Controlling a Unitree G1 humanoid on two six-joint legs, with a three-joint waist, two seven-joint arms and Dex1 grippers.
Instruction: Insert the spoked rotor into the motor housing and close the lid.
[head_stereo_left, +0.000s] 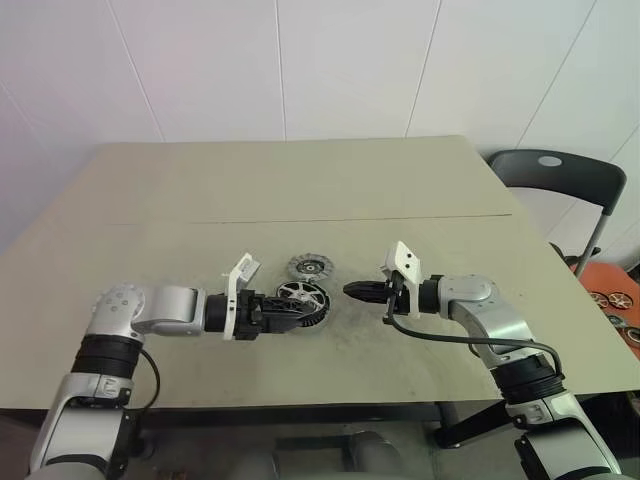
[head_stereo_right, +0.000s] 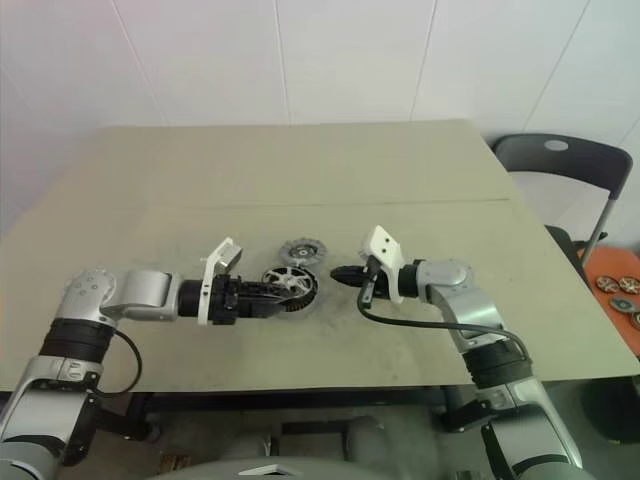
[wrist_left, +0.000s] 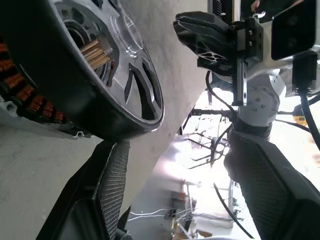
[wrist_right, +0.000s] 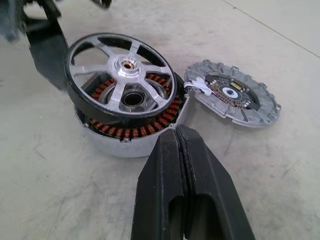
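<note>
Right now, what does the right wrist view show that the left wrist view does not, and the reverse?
Right wrist view alone: the flat pale-grey lid with notched rim lying on the table beside the squat silver motor housing, and the dark centre inside the copper windings. Left wrist view alone: the right gripper from outside, fingers shut, with its arm and cable. Both: the black-rimmed spoked rotor resting tilted on the housing, not seated, and the beige table.
</note>
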